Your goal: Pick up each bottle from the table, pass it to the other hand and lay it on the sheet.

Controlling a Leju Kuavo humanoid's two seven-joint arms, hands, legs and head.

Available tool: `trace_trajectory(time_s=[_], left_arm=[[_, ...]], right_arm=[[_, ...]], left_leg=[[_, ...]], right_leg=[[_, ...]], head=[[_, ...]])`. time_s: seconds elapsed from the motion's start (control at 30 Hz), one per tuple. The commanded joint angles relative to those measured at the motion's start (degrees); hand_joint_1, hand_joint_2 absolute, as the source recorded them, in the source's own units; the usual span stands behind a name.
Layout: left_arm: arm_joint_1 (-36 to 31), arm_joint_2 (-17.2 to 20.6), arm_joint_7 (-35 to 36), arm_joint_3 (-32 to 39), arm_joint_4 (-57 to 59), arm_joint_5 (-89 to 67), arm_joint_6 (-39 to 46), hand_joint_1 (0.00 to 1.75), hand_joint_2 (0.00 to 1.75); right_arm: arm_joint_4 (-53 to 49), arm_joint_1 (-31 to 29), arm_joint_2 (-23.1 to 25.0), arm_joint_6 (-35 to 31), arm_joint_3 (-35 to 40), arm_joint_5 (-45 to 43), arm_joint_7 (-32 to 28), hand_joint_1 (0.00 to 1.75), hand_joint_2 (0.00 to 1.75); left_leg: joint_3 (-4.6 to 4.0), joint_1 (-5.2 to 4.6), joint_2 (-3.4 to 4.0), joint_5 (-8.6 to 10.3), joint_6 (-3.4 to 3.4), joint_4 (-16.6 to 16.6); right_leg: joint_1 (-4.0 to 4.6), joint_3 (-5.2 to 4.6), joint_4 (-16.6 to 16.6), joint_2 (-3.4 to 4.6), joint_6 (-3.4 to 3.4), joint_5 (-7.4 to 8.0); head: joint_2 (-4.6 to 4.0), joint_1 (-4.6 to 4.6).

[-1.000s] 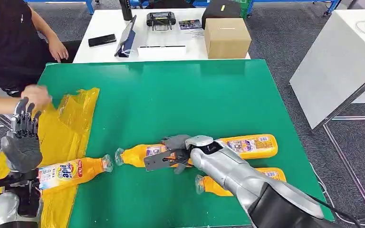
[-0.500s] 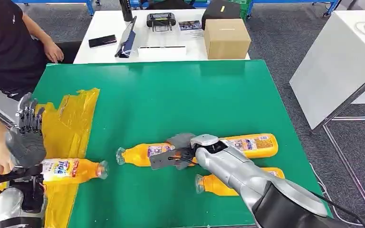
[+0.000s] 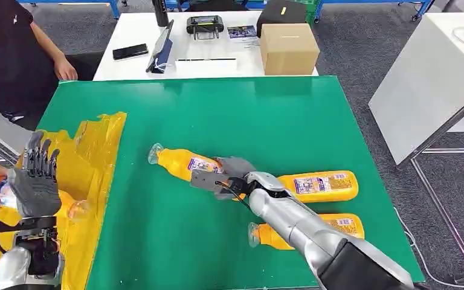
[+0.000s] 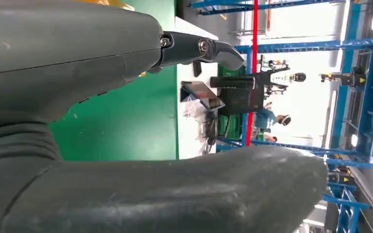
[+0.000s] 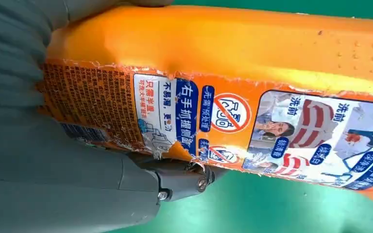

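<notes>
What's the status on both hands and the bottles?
Right hand grips orange plastic bottle, lifted. Left hand open above yellow plastic sheet. Two orange bottles wait on green table.

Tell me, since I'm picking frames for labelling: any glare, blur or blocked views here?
Head view: evenly lit and sharp. Left wrist view: the left hand blocks much; background windows blown out. Right wrist view: the bottle label is readable, slight sheen.

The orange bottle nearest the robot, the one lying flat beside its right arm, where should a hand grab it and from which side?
Probably around the wide labelled body of the nearest bottle, coming from above. It lies flat on the green table with its clear cap toward the left, and the neck is narrow. The right hand already grips another bottle, so it must hand that off first.
</notes>
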Motion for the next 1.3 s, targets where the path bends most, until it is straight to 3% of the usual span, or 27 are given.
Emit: trace_trajectory(time_s=[0.03,0.13,0.2,0.43,0.6,0.93,1.3], left_arm=[[2.9,-2.2,0.7,0.8,0.2,1.7,-0.3,0.0,1.75],[5.2,-3.2,2.3,0.3,-0.1,3.5,-1.4,0.0,1.75],[5.9,-3.4,3.5,-0.4,-0.1,5.7,-2.9,0.0,1.75],[5.9,-3.3,4.0,-0.9,-0.5,6.5,-3.5,0.0,1.75],[8.0,-4.4,6.2,-6.1,-1.7,8.9,-6.4,0.0,1.75],[8.1,-3.5,5.6,-11.7,-2.1,9.1,-7.4,0.0,1.75],[7.8,-3.7,5.6,-12.6,-2.3,9.9,-7.8,0.0,1.75]], right_arm=[[-17.0,3.8,-0.4,-4.7,-15.4,-4.0,-5.7,1.75,1.75],[-32.6,8.9,-0.2,-4.6,-19.4,-3.5,-5.3,1.75,1.75],[-35.4,9.9,0.2,-4.3,-19.3,-3.2,-5.3,1.75,1.75],[-34.6,10.3,0.3,-3.9,-19.4,-3.3,-6.5,1.75,1.75],[-35.8,12.5,1.8,-2.4,-15.7,-1.9,-7.5,1.75,1.75],[-24.0,11.3,6.9,-0.7,-7.1,-0.8,-8.1,1.75,1.75],[-21.5,11.8,9.1,1.0,-1.5,0.7,-8.5,1.75,1.75]], left_leg=[[0.06,0.05,0.09,-0.07,-0.01,0.0],[-0.06,0.0,0.09,-0.04,0.0,0.0],[-0.06,0.01,0.06,-0.06,-0.01,0.0],[-0.12,0.01,-0.08,-0.01,0.01,0.0],[-0.06,0.04,-0.04,-0.05,0.0,0.0],[0.05,0.07,0.12,-0.07,-0.03,-0.1],[0.04,0.05,0.09,-0.08,-0.02,-0.1]], right_leg=[[0.06,0.06,0.0,0.11,-0.04,-0.01],[0.01,-0.08,0.0,0.12,-0.02,-0.01],[0.02,-0.08,0.0,0.09,-0.03,-0.04],[0.02,-0.1,0.0,-0.07,-0.02,-0.02],[0.04,-0.05,-0.1,-0.01,-0.04,-0.03],[0.08,0.02,-0.1,0.15,-0.07,0.0],[0.05,0.02,-0.1,0.11,-0.05,-0.03]], head=[[0.0,0.0],[0.0,-0.02],[0.0,-0.02],[0.0,-0.02],[0.0,0.0],[0.0,-0.02],[0.0,0.0]])
